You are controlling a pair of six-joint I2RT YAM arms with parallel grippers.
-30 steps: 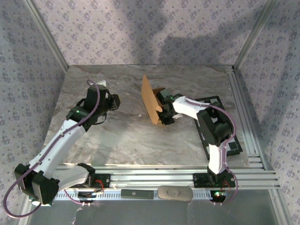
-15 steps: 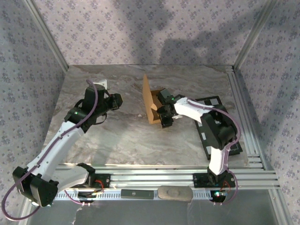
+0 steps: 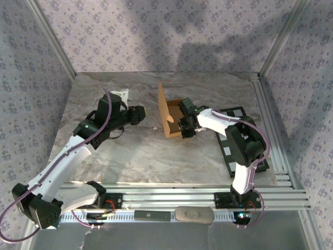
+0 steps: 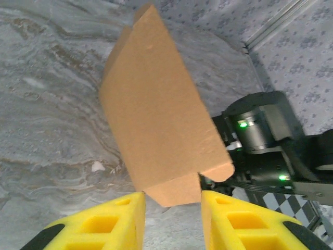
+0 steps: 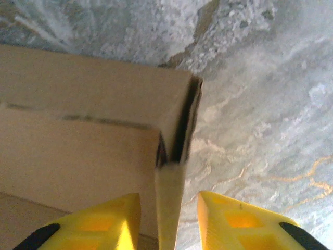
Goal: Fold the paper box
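The tan paper box (image 3: 173,121) sits mid-table with one large flap (image 3: 162,101) standing upright on its left side. My left gripper (image 3: 140,114) hovers just left of it, open. In the left wrist view the box (image 4: 156,109) fills the middle and its lower corner stops just ahead of my empty gripper (image 4: 172,213). My right gripper (image 3: 184,126) is at the box's right side. In the right wrist view a thin cardboard wall (image 5: 170,192) stands between its open jaws (image 5: 169,221), with a gap on each side.
A black-and-white checkered board (image 3: 244,140) lies at the right, under the right arm. A small white piece (image 3: 120,94) is part of the left arm. Metal rails (image 3: 171,195) run along the near edge. Patterned walls enclose the table.
The box has settled from a tilt onto the table. My right gripper loosened its hold on the wall. My left arm has swung right, close to the box.
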